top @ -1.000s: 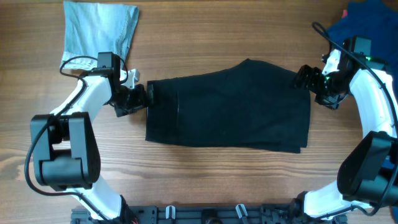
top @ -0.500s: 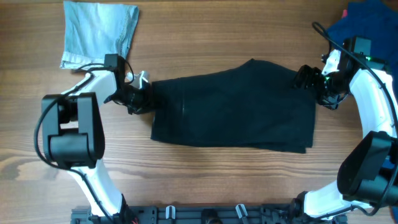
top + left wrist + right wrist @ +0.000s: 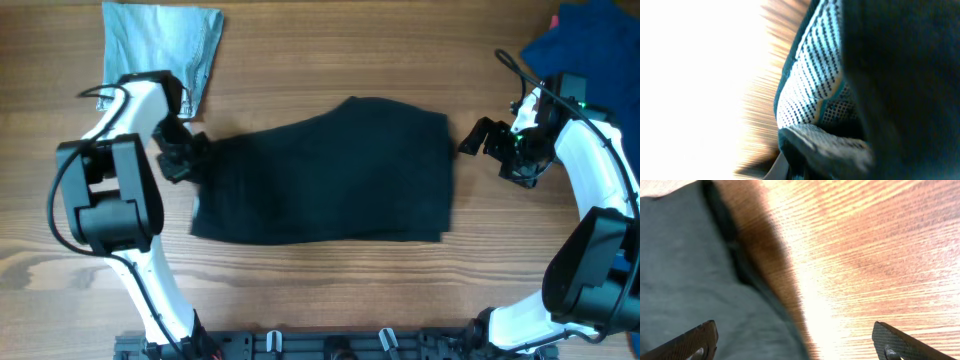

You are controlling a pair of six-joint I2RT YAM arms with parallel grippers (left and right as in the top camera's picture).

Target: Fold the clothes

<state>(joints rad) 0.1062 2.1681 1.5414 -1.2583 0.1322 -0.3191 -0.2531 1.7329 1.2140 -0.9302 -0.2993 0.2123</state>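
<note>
The left gripper is clamping the left edge of the black garment, which is lying flat in the middle of the desk. Its arm is stretching forward, wrist turned inward. The right gripper is hanging wide open and empty just beside the garment's right edge. Blurred fabric is filling the right half of the left wrist view, hiding the fingers.

Shows dark garment filling the left half, its edge running diagonally across sunlit wooden table. Frames right gripper fingertips at both bottom corners, spread wide apart.
</note>
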